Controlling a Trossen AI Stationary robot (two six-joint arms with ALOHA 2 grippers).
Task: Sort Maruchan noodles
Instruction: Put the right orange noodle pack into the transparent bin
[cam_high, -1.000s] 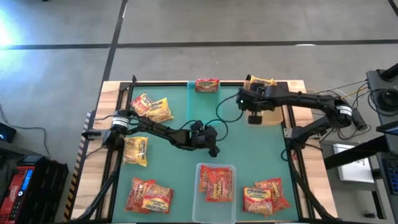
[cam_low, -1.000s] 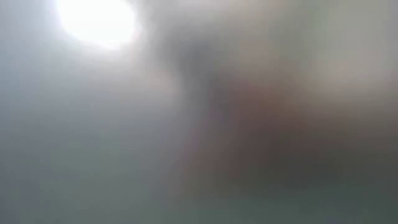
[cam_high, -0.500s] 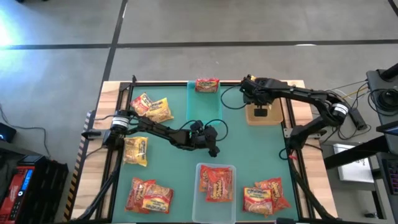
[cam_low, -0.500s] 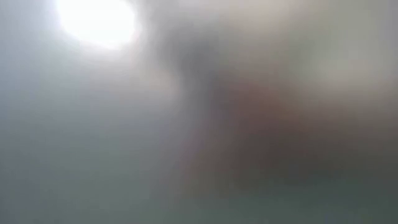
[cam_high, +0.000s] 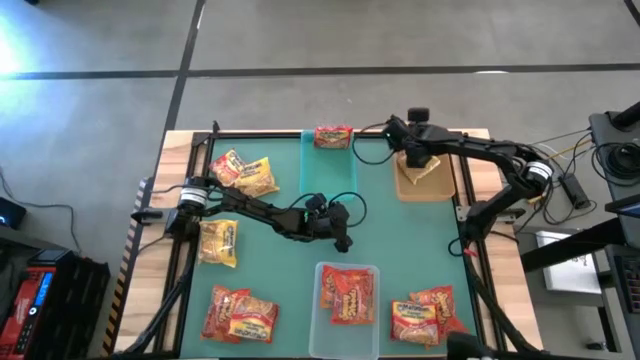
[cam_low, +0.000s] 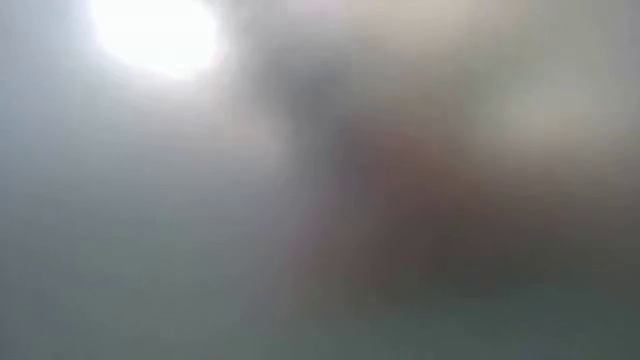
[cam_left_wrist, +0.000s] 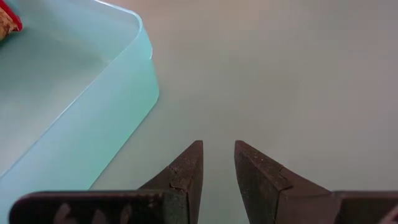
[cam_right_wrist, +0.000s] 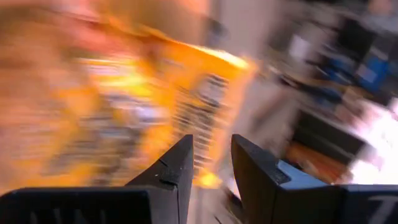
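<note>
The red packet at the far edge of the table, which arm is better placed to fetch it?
Right, probably: its tool hovers over the tan bin, close beside the red packet; the left tool sits mid-table.

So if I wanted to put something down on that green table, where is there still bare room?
The widest bare patch of green mat lies right of the left gripper, between the tan bin and the packets at the near right. A smaller patch lies between the two-packet pile at the far left and the teal bin. The near edge is crowded: packets on both sides of the clear bin.
</note>
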